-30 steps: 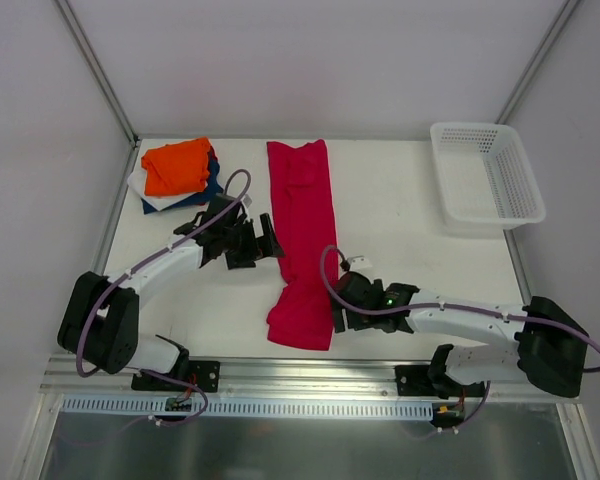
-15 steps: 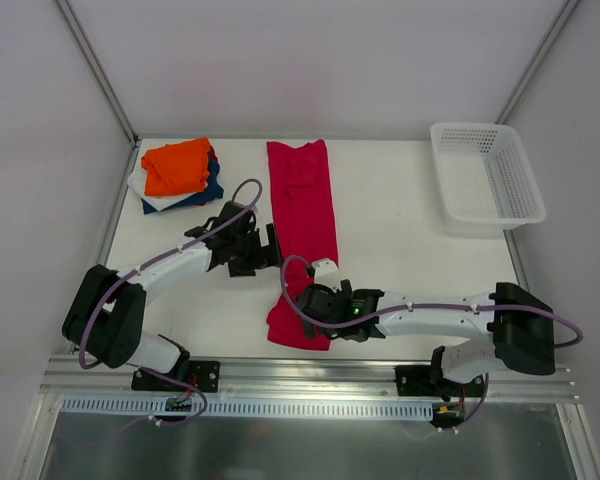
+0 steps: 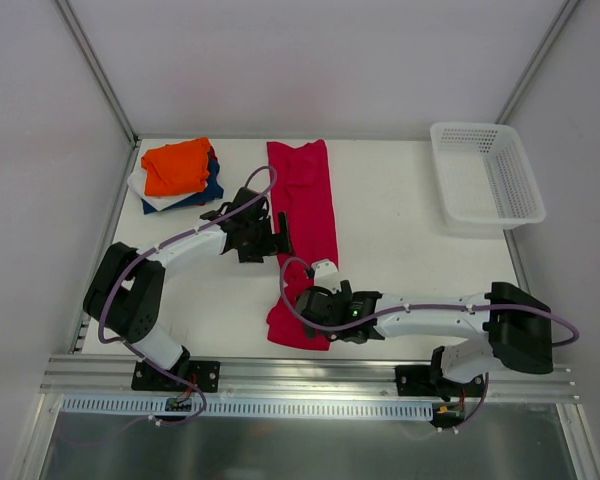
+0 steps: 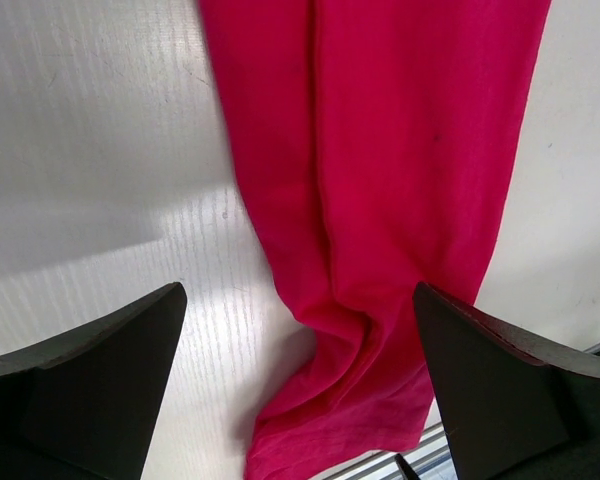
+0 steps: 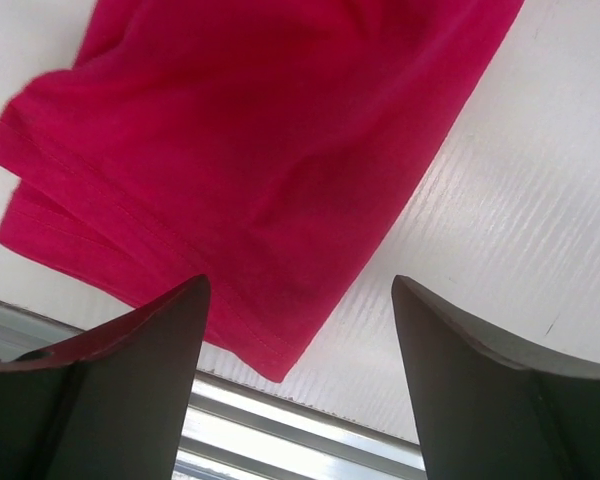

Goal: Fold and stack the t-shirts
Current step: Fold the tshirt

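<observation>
Since the crimson tee point(image 3: 305, 200) lies as a long strip mid-bench point(image 3: 400, 240), hem near the front edge, the crosswise fold looks due. Left gripper point(image 3: 278, 236) gapes at the strip's left edge, right gripper point(image 3: 307, 308) gapes over the hem; neither grasps. Next: pinch hem, carry it away. Folded stack point(image 3: 177, 172) far-left, basket point(image 3: 485, 172) far-right, open bench between.

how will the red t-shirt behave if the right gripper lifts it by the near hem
Probably floppy: the crimson t-shirt lies as a long folded strip with soft creases toward its near end, so it would likely drape and sag rather than hold shape. The right wrist view shows stacked hem layers, which may slide apart unless pinched together. The cloth looks thin, so likely light.
</observation>
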Available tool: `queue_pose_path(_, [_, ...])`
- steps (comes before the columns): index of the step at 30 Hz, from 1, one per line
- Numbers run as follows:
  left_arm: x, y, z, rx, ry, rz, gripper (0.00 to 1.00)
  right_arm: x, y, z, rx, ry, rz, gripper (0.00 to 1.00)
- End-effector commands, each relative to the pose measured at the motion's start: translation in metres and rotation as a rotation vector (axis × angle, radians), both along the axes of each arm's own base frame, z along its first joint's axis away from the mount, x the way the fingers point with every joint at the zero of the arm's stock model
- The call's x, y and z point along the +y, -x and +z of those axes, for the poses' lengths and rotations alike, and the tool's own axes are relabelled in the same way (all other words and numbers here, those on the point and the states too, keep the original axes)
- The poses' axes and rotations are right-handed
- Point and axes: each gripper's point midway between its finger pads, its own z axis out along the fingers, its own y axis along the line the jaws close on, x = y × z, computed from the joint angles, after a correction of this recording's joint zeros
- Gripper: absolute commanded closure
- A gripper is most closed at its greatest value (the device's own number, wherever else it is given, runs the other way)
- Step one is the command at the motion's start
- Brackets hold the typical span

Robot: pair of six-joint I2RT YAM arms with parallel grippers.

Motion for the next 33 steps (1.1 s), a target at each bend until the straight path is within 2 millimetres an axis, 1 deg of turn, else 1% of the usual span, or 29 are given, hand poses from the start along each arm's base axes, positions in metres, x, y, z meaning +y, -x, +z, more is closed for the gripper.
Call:
queue_pose_path(1, [0.002,-0.002,0.007,-0.036,-0.024,-0.018,0.01,0.001,0.005,-0.014,0.004,0.019,0.003,0.23])
queue_pose_path(6, [0.001,-0.002,0.002,-0.022,-0.030,-0.022,0.01,0.004,0.018,-0.025,0.022,0.024,0.012,0.27])
queue_pose_path(8, [0.000,-0.002,0.001,-0.019,-0.030,-0.023,0.01,0.004,0.023,-0.029,0.024,0.029,0.015,0.32])
queue_pose_path(9, [0.000,-0.002,0.000,-0.015,-0.032,-0.025,0.01,0.004,0.024,-0.030,0.026,0.030,0.016,0.36])
queue_pose_path(10, [0.000,-0.002,0.000,-0.015,-0.032,-0.025,0.01,0.003,0.025,-0.032,0.028,0.039,0.013,0.45])
queue_pose_path(14, [0.001,-0.003,0.000,-0.017,-0.032,-0.022,0.01,-0.001,0.030,-0.034,0.023,0.057,0.018,0.60])
queue_pose_path(15, [0.001,-0.002,-0.002,-0.012,-0.036,-0.025,0.01,-0.003,0.031,-0.034,0.021,0.066,0.015,0.66])
queue_pose_path(20, [0.001,-0.002,-0.002,-0.011,-0.035,-0.022,0.01,-0.010,0.033,-0.030,0.003,0.077,0.003,0.75])
queue_pose_path(23, [0.002,-0.002,-0.003,-0.009,-0.039,-0.026,0.01,-0.017,0.035,-0.026,-0.008,0.078,-0.010,0.83])
queue_pose_path(24, [0.001,-0.001,-0.005,-0.004,-0.039,-0.028,0.01,-0.022,0.034,-0.023,-0.011,0.080,-0.019,0.91])
queue_pose_path(27, [-0.002,-0.002,-0.008,0.007,-0.037,-0.037,0.01,-0.032,0.036,-0.022,-0.024,0.085,-0.042,1.00])
queue_pose_path(32, [-0.007,-0.007,-0.011,0.020,-0.032,-0.045,0.01,-0.042,0.037,-0.020,-0.031,0.084,-0.069,1.00])
queue_pose_path(33, [-0.008,-0.007,-0.012,0.025,-0.031,-0.045,0.01,-0.047,0.038,-0.020,-0.035,0.099,-0.072,1.00])
